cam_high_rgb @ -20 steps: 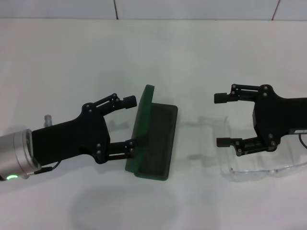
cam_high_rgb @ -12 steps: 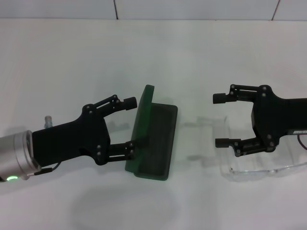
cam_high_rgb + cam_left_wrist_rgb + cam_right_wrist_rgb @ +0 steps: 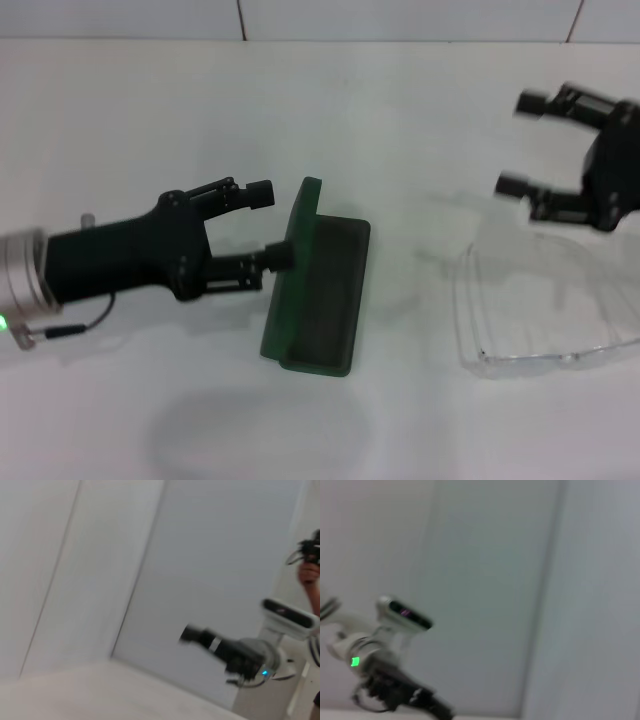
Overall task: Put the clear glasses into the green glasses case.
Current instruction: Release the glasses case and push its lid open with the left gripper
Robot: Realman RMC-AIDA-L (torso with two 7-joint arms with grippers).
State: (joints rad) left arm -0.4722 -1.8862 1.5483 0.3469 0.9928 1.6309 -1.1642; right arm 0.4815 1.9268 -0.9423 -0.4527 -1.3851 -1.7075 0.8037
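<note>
The white table (image 3: 420,120) carries both task items, and neither has been joined to the other. Judged from how things lie, the task is at an early stage: the case is open and ready, and the pick-up, the carry and the placing are all outstanding.

The left arm reaches in from the table's left edge. The left gripper (image 3: 266,222) stands with its jaws apart, empty, just beside the raised lid of the case; one fingertip (image 3: 278,255) is near the lid in the picture but well above it, not touching it.

The right gripper (image 3: 522,143) is up toward the far right corner of the table, jaws spread wide and holding nothing. It sits beyond the glasses, clear of them.

The green glasses case (image 3: 322,290) lies near the middle of the table, somewhat toward the near edge. It is open, lid upright on the left-arm side, dark lining exposed, nothing inside.

The clear glasses (image 3: 545,310) rest flat on the table near its right edge, well apart from the case, temple arms unfolded and pointing toward the far edge. No gripper is on them.

The wrist views show only walls, the opposite arm at a distance, some bare table and part of a person; they add nothing on the items.
</note>
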